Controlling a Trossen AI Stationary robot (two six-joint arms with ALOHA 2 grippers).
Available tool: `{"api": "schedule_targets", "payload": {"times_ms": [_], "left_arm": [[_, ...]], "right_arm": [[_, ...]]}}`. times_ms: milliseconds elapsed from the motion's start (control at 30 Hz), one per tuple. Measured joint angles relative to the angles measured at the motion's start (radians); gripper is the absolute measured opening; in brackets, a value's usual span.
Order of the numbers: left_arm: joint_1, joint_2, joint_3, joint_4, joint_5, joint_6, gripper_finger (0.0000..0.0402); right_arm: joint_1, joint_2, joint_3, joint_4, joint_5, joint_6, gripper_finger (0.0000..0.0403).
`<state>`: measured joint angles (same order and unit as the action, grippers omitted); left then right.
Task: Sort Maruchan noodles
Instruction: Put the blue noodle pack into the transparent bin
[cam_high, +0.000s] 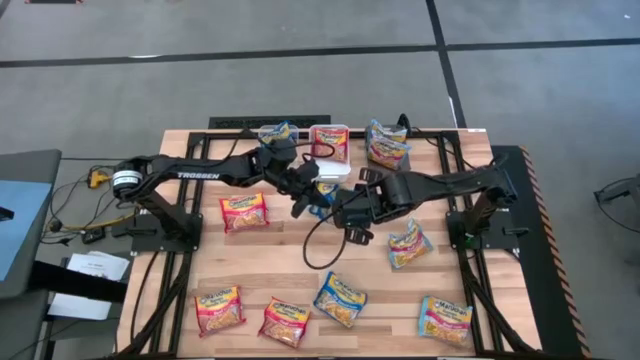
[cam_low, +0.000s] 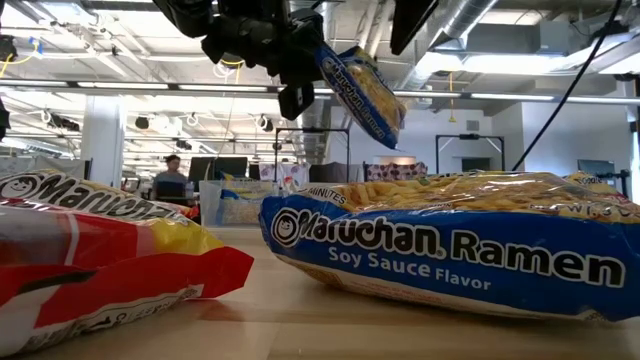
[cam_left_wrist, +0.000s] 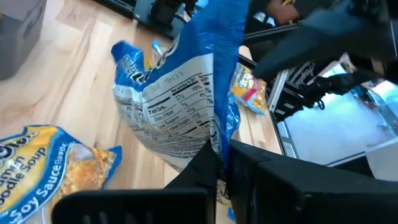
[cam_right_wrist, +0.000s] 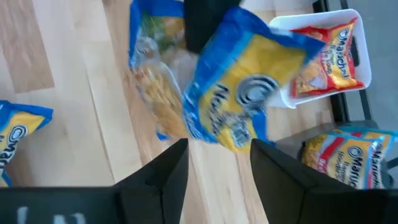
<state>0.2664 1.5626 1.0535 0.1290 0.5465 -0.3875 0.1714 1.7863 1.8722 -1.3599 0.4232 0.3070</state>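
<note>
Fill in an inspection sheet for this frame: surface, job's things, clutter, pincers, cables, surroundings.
Surface: wood table on a black frame.
Job's things: blue packet held in the air; loose packets lie across the table, among them a red packet and a soy sauce packet; one red-trimmed packet lies in the white bin.
Clutter: nothing seen.
Pincers: left pincer shut on the blue packet above mid-table; right pincer open, just beside it, fingers apart.
Cables: a black cable loops from the right arm; wires trail off the left edge.
Surroundings: grey floor; an office behind, with a person seated at a screen.
</note>
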Motion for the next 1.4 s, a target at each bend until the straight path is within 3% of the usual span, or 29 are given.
{"api": "schedule_targets", "payload": {"times_ms": [333, 733, 1100, 1400], "left_arm": [[0.020, -0.110, 0.001, -0.192, -0.083, 0.208, 0.0000], [0.018, -0.311, 0.001, -0.450, -0.265, 0.391, 0.0000], [0.018, -0.422, 0.001, -0.542, -0.306, 0.440, 0.0000], [0.071, -0.468, 0.001, -0.577, -0.402, 0.531, 0.0000]], "right_arm": [[-0.071, 0.000, 0.032, -0.045, -0.011, -0.178, 0.0196], [-0.232, 0.000, 0.033, 0.093, -0.203, -0.472, 0.0196], [-0.329, 0.000, 0.033, 0.306, -0.366, -0.716, 0.0196], [-0.372, 0.000, 0.033, 0.368, -0.373, -0.762, 0.0195]]}}
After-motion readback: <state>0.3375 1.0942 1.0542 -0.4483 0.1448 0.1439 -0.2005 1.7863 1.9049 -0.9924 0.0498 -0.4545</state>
